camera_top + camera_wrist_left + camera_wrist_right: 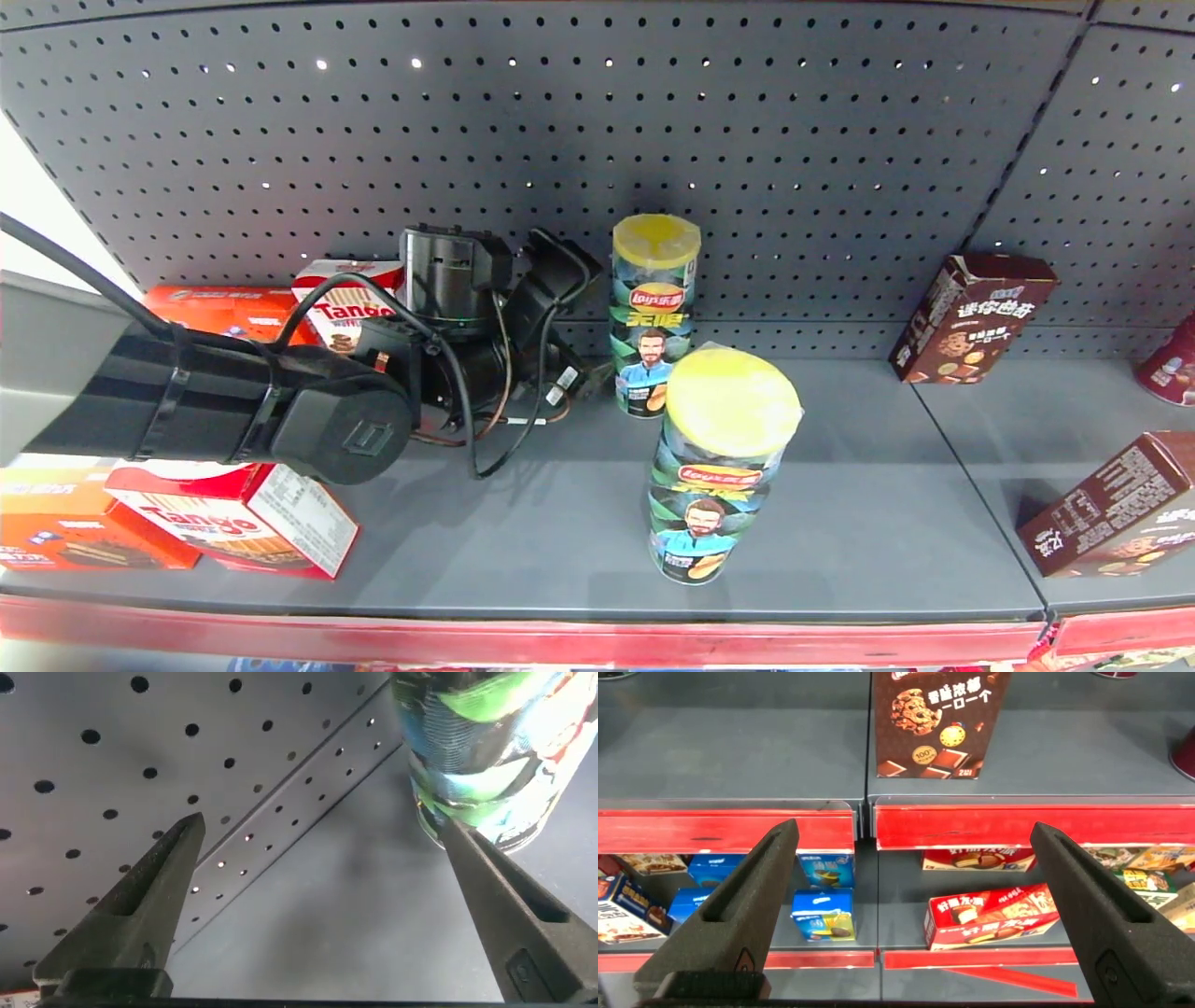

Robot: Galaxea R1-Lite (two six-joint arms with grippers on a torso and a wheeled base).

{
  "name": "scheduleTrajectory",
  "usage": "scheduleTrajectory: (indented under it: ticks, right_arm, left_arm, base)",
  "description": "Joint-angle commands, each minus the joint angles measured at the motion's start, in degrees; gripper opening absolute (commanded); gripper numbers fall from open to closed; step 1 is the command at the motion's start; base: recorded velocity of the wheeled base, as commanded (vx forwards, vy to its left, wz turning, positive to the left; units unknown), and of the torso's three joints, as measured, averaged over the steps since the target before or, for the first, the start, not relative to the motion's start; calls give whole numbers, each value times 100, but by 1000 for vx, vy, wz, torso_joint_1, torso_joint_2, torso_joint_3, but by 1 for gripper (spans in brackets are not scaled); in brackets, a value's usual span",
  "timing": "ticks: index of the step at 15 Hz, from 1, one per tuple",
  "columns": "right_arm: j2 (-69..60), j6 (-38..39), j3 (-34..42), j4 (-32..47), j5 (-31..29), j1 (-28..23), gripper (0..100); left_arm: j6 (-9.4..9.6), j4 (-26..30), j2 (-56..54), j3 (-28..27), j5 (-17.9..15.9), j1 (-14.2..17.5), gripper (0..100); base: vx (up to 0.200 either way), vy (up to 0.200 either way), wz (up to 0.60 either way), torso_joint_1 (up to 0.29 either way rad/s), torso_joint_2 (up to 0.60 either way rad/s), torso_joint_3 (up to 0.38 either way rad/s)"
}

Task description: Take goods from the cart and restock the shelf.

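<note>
On grey metal shelf (523, 523), back row: left claw (318, 826) w/ jaws spread, empty, just beside rear chip can (653, 313); front chip can (719, 467) stands upright nearer shelf edge. Right claw (913, 829) likewise spread & empty, facing red-railed lower shelves (738, 826). Risk: tall, slim cylinders w/ glossy wrap & yellow plastic lids tip easily; a sideways nudge from left claw could topple rear can into front one. Pegboard (560, 121) matte, perforated.

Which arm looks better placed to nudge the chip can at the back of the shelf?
Probably left: the left gripper, open, is over the grey metal shelf right beside the rear yellow-lidded cylindrical chip can. The right gripper faces red-edged lower shelves instead.
</note>
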Motion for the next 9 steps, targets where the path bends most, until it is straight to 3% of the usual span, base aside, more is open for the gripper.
scheduleTrajectory:
  ticks: [1, 3, 6, 8, 9]
  right_arm:
    - [7, -8, 0, 0, -1, 6, 100]
    - [7, -8, 0, 0, -1, 6, 100]
    - [7, 1, 0, 0, -1, 6, 100]
    - [7, -8, 0, 0, 52, 6, 100]
    - [7, -8, 0, 0, 52, 6, 100]
  left_arm:
    - [-164, -8, -370, 58, 45, -10, 100]
    - [-217, -16, -634, 154, 212, 51, 100]
    - [-648, -676, -933, 866, 450, 104, 100]
    - [-639, -1431, -933, 1315, 423, 69, 100]
    - [-639, -1431, -933, 1315, 423, 69, 100]
  base:
    - [0, 0, 0, 0, 0, 0]
    - [0, 0, 0, 0, 0, 0]
    - [0, 0, 0, 0, 0, 0]
    - [0, 0, 0, 0, 0, 0]
    - [0, 0, 0, 0, 0, 0]
